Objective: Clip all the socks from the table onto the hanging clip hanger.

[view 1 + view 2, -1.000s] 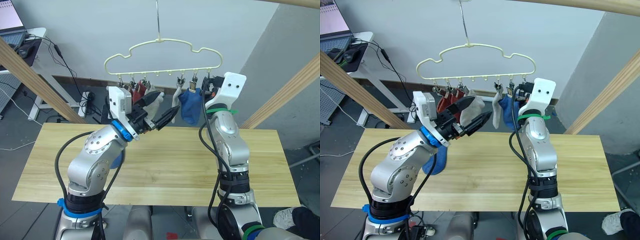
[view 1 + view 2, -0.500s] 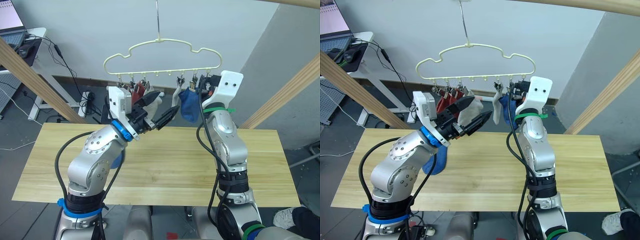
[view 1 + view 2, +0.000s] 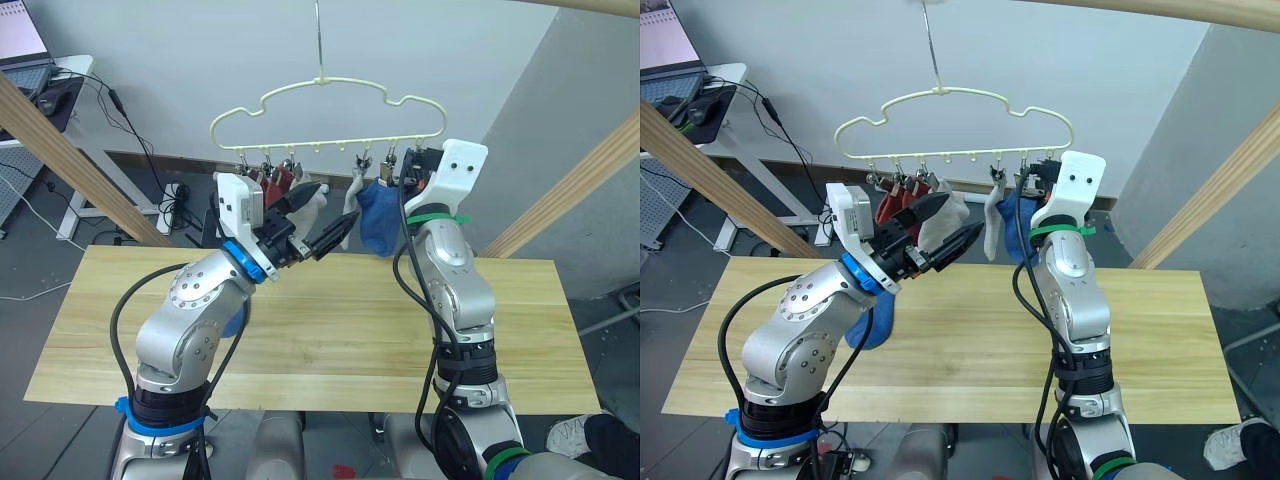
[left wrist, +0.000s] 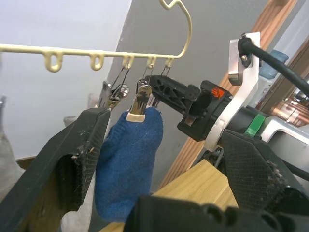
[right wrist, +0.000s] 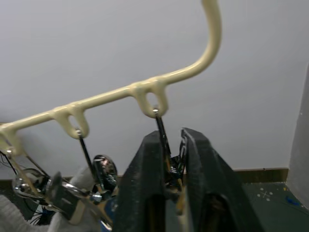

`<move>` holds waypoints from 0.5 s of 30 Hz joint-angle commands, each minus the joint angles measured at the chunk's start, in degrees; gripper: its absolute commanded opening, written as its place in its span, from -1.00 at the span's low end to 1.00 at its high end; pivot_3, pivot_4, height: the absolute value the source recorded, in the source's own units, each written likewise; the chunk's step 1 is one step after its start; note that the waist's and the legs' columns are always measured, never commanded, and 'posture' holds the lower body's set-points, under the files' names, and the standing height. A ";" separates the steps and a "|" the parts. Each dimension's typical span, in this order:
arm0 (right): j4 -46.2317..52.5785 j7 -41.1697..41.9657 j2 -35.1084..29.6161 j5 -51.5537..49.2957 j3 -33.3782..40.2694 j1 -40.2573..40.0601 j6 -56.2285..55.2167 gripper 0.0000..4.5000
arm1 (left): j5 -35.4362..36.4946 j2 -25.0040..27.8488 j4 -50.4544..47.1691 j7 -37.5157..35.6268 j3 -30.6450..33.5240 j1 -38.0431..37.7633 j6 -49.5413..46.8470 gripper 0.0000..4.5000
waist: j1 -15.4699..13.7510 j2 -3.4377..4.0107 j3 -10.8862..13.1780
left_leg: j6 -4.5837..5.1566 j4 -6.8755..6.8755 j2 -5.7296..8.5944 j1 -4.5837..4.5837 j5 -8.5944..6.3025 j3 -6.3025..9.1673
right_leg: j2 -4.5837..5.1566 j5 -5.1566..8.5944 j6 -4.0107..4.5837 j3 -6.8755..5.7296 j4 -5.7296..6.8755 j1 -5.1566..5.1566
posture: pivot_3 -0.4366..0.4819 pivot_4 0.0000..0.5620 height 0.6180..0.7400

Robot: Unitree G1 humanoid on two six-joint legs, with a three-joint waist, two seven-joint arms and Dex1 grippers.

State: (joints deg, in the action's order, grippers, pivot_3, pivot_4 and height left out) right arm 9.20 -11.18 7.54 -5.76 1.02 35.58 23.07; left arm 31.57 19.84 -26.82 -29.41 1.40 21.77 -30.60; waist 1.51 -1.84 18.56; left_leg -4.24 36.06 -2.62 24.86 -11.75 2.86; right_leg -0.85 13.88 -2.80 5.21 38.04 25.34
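Cream-yellow, cloud-shaped wire clip hanger [image 3: 325, 108] hangs above your pale wooden table [image 3: 330, 330], with rust red, grey and blue socks [image 3: 376, 214] clipped along it. Your right gripper [image 5: 170, 159] pinches the end metal clip [image 5: 164, 137]. Your left gripper [image 3: 322, 222] is spread beside them. Another blue sock [image 3: 872, 325] lies on the table.

The two head views look forward and down from above the arms, a short step apart sideways, and both take in the long pale wooden plank table [image 3: 330, 330] and the cream-yellow, cloud-shaped wire clip hanger [image 3: 325, 112] hanging beyond it. The left wrist view looks up from close by along its black fingers [image 4: 67, 159] at the hanger's clip row and across to the right arm. The right wrist view sits nearest, facing up at the hanger's end loops, which all views share.
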 commanded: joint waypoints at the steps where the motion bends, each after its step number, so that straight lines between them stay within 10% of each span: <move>1: 2.60 1.38 -0.63 -0.83 0.76 1.35 -0.81 -0.99 | 0.46 -0.52 -3.39 0.20 -0.83 -0.58 1.08 0.85 | 0.00 0.00 0.00 | 0.00 0.00 0.00 0.00 0.00 0.00 | 0.00 0.00 0.00 0.01 0.00 0.00 | 0.14 0.11 1.00; 15: 3.88 18.64 -17.53 -7.20 2.28 4.38 13.05 -0.99 | -14.58 4.31 13.12 6.06 3.36 -14.90 8.61 0.93 | 0.20 0.07 0.04 | 0.01 -0.03 -0.02 -0.02 -0.01 -0.03 | -0.01 0.02 0.02 0.05 0.00 0.03 | 0.06 0.18 1.00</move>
State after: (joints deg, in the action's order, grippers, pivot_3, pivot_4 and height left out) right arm 10.15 5.22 -8.53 -11.64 2.83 39.23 33.83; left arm 19.36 23.07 -15.60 -23.95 2.95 7.92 -24.75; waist 1.71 -1.78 18.61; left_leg -4.23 36.03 -2.63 24.84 -11.75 2.83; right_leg -0.87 13.91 -2.78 5.26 38.04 25.38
